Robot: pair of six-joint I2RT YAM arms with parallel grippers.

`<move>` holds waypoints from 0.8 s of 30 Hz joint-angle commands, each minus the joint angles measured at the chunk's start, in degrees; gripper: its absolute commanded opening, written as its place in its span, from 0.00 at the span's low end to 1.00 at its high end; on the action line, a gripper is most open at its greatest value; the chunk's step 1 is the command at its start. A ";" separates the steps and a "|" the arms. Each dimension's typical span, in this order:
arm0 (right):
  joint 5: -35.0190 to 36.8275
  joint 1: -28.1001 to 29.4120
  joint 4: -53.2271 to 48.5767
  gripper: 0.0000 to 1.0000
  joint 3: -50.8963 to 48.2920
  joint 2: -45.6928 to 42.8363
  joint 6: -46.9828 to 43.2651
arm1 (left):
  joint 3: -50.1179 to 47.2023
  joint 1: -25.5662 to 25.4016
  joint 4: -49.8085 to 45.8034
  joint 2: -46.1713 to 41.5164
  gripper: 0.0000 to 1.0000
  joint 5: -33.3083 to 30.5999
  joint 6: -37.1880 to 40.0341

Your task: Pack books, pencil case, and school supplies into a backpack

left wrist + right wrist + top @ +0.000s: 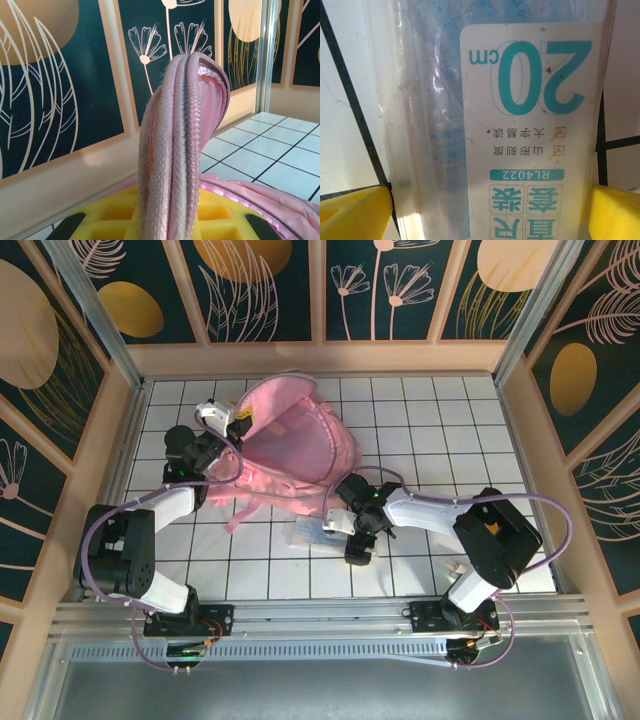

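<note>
Mostly covered by the right gripper (338,528), the long clear-and-white flat packet (306,537) with blue-green "20" print lies flat on the white gridded table (450,420), just beside the large soft pink backpack (295,455); the wrist view cuts off both its ends. Jaws wide, one yellow pad (350,215) at each long edge; contact unclear. Beyond, the left gripper (238,425) pinches the backpack's zip rim upright; the bag's contents are hard to make out.

The backpack (290,445) lies on the table (450,420), toward the back and left. The ruler packet (308,536) lies flat on the table just in front of it.
</note>
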 commanded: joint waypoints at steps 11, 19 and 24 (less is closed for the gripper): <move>-13.42 -2.65 -9.92 0.87 2.12 8.46 3.31 | 1.56 0.68 4.12 -2.96 0.00 2.94 -0.06; -19.99 -2.99 -15.73 0.80 6.96 9.04 6.35 | 1.73 0.63 1.98 -3.57 0.00 4.04 1.80; -22.81 -3.43 -18.48 0.80 9.11 6.60 6.99 | 1.96 0.62 1.81 -3.13 0.00 4.44 1.50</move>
